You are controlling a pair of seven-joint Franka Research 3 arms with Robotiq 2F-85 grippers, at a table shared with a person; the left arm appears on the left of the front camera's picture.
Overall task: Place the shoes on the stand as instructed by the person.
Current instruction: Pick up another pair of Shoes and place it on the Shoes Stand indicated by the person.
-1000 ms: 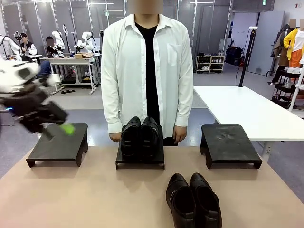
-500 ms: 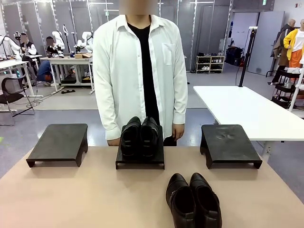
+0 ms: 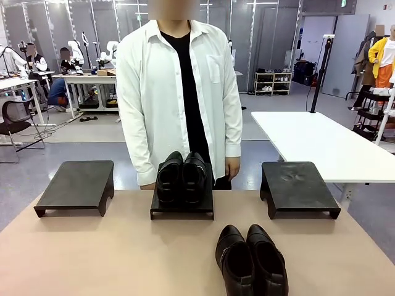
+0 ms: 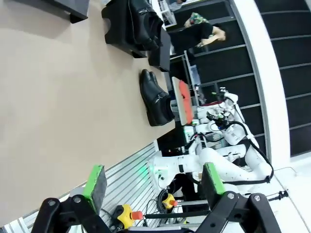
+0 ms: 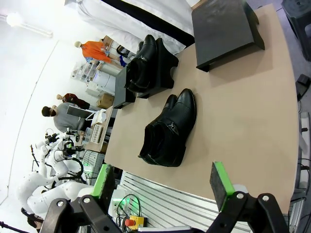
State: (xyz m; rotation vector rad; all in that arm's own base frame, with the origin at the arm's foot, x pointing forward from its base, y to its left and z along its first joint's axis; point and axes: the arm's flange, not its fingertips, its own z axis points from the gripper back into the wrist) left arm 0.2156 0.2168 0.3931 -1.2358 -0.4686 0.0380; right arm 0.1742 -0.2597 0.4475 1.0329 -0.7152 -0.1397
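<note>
A tan tabletop spans the foreground of a busy lab, with a long white table standing off to the right on the grey floor. Behind it, a black pole rises near a low shelving rack. At far left, a black office chair stands near a white workbench, two seated people beyond it. A yellow emergency-stop box with a red button sits just past the tabletop's near edge
</note>
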